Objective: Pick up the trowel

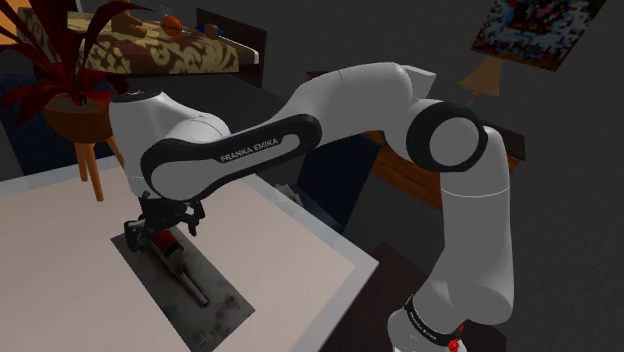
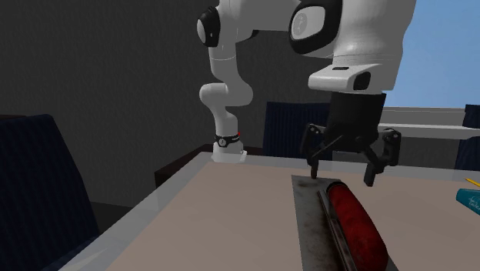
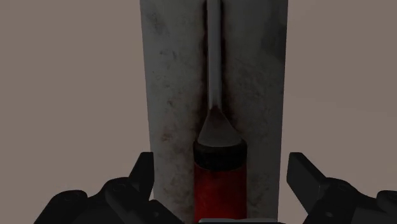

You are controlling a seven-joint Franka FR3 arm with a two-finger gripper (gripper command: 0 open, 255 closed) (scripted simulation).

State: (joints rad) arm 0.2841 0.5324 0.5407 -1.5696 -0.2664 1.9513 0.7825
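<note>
The trowel lies flat on the pale table: a long grey, stained rectangular blade [image 3: 172, 76] with a metal shank [image 3: 213, 57] running along it and a red handle [image 3: 218, 184] with a dark collar. The shoulder view shows the blade [image 1: 215, 300] as a dark slab with the red handle [image 1: 162, 240] under the hand. My black gripper [image 2: 343, 175] hovers just above the handle [image 2: 358, 222], open, one finger on each side of it and touching nothing. In the wrist view the gripper [image 3: 222, 175] straddles the handle near the collar.
The table's edge [image 1: 350, 262] runs close to the trowel on the shoulder view's right. A potted red-leaved plant on a wooden stool [image 1: 75, 115] stands beyond the table. A teal object [image 2: 469, 198] lies at the second exterior view's right edge. A dark chair [image 2: 38, 185] stands beside the table.
</note>
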